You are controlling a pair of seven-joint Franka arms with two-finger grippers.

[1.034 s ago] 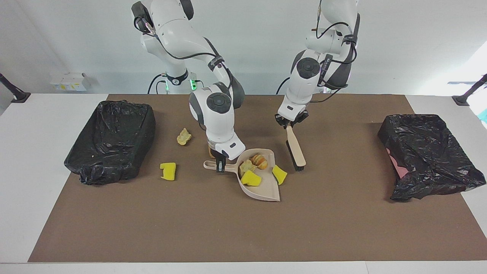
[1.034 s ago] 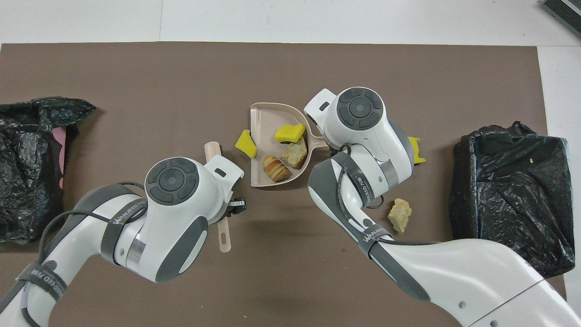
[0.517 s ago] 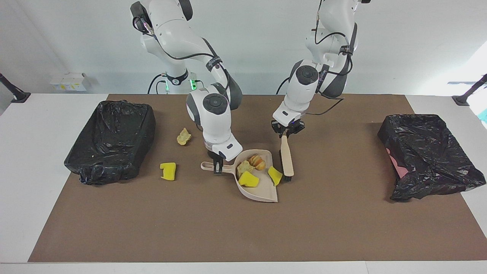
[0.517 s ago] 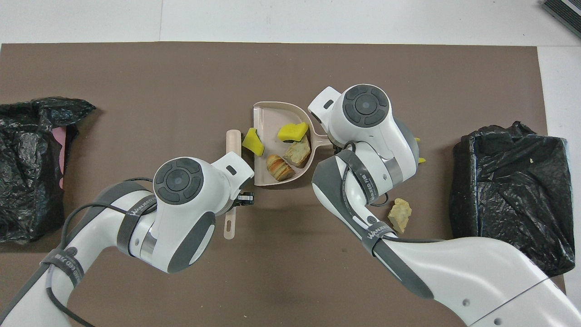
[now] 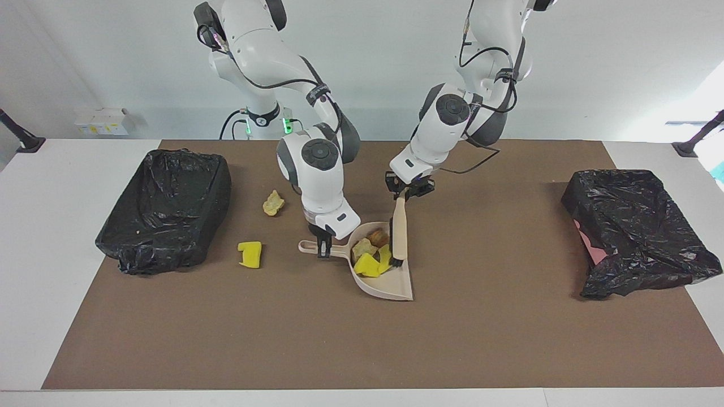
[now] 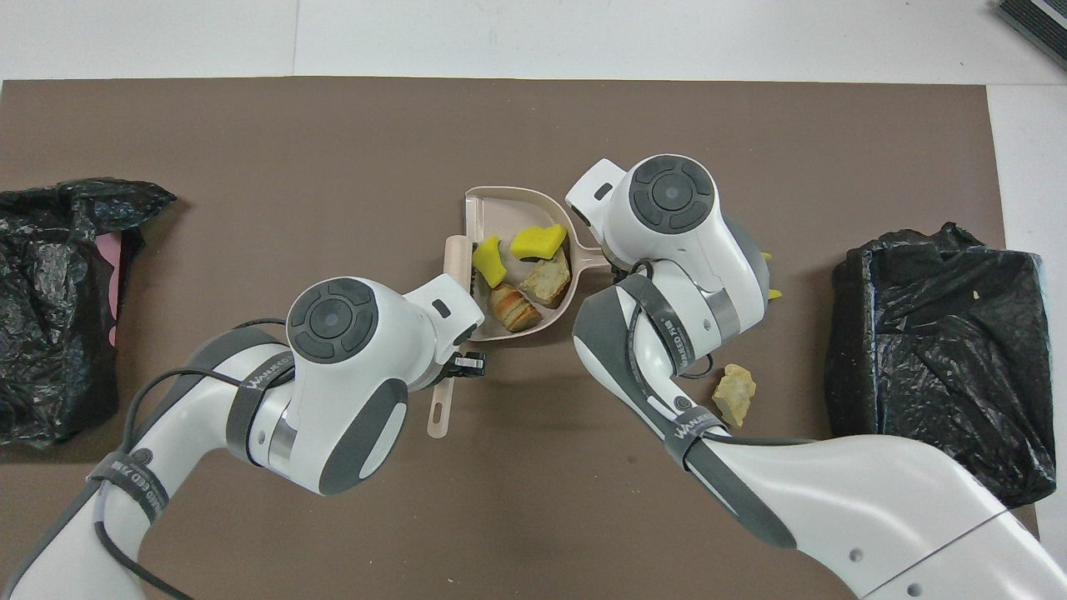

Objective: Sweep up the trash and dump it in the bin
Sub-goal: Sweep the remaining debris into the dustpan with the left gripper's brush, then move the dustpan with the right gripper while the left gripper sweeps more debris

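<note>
A: Where are the grippers?

B: My left gripper [image 5: 408, 192] is clamped on the handle of the brush [image 5: 399, 229], which slants down with its bristles at the dustpan [image 5: 390, 285] edge toward the left arm's end. My right gripper [image 5: 324, 244] is closed on the dustpan handle, holding the pan flat on the brown mat [image 5: 362, 339].

A: Trash?

B: Four pieces lie in the pan: two yellow sponge chunks [image 6: 538, 241], one of them against the bristles, a pale beige lump [image 6: 546, 281] and an orange-brown bread bit [image 6: 510, 307]. Outside it, I note a yellow chunk on the mat [image 5: 250, 254] and a beige lump on the mat [image 5: 273, 203], both between the pan and the bin at the right arm's end [image 5: 167, 206]. The second black-lined bin [image 5: 633, 226] sits at the left arm's end, well apart.
</note>
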